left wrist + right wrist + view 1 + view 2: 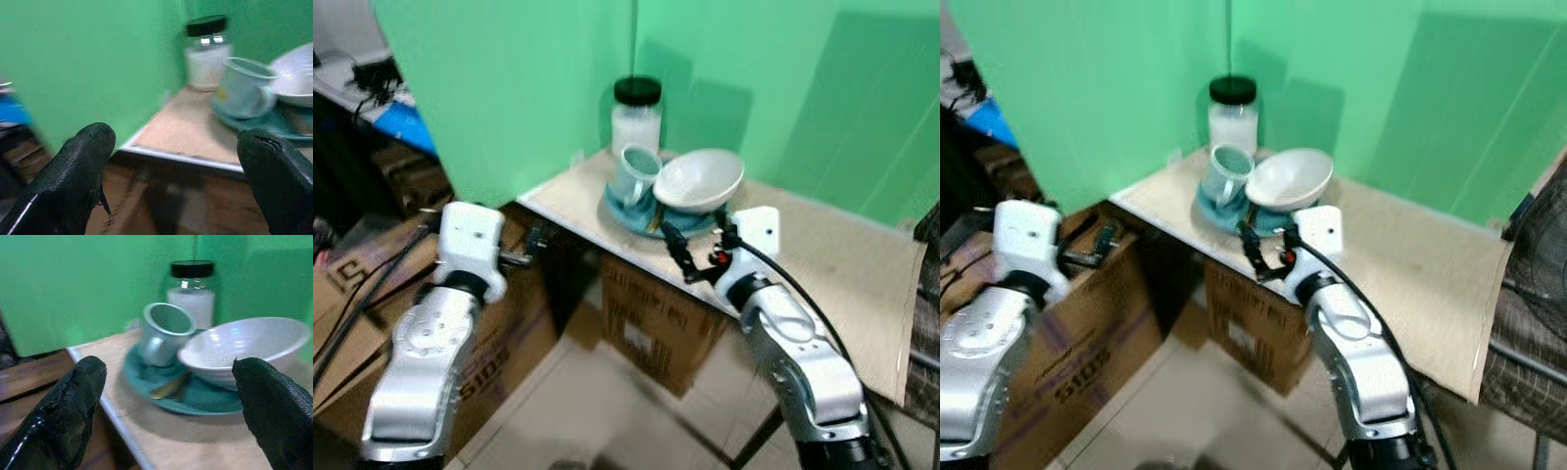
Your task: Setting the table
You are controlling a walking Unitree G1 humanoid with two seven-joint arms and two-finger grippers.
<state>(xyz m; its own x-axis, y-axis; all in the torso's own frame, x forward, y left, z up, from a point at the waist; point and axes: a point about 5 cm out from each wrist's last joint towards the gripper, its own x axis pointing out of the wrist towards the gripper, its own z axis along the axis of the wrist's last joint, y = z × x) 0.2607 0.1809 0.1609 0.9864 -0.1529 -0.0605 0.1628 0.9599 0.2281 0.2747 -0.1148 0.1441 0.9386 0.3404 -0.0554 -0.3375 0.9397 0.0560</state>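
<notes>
1. Left eye view gives me the left end effector point(530, 257) off the tabletop's point(822, 264) left edge, over cardboard boxes point(499, 323) and above the surface. From its wrist camera the two black fingers point(73, 181) stand wide apart with nothing between them.
2. Next along, at the far left corner of the tabletop, a glass jar point(636, 116) with a black lid stands against the green backdrop point(509, 88).
3. Just in front of the jar, a teal plate point(626, 213) sits near the left edge. It carries a pale mug point(634, 176) standing upright with its mouth up, a white bowl point(698, 180) leaning on the plate's right part, and a brass-coloured spoon point(171, 387) lying under the bowl's rim.
4. My right end effector point(697, 253) hovers just at the tabletop's near edge, right in front of the plate. Its fingers point(68, 411) are spread wide and grip nothing.
5. The relation that matters: the stack lies straight ahead of the right end effector along its pointing direction, with the bowl closest to it. I judge the right arm clearly the nearer one; the left would have to cross the edge first.
6. The spoon's long axis runs roughly from the near rim of the plate in under the bowl.
</notes>
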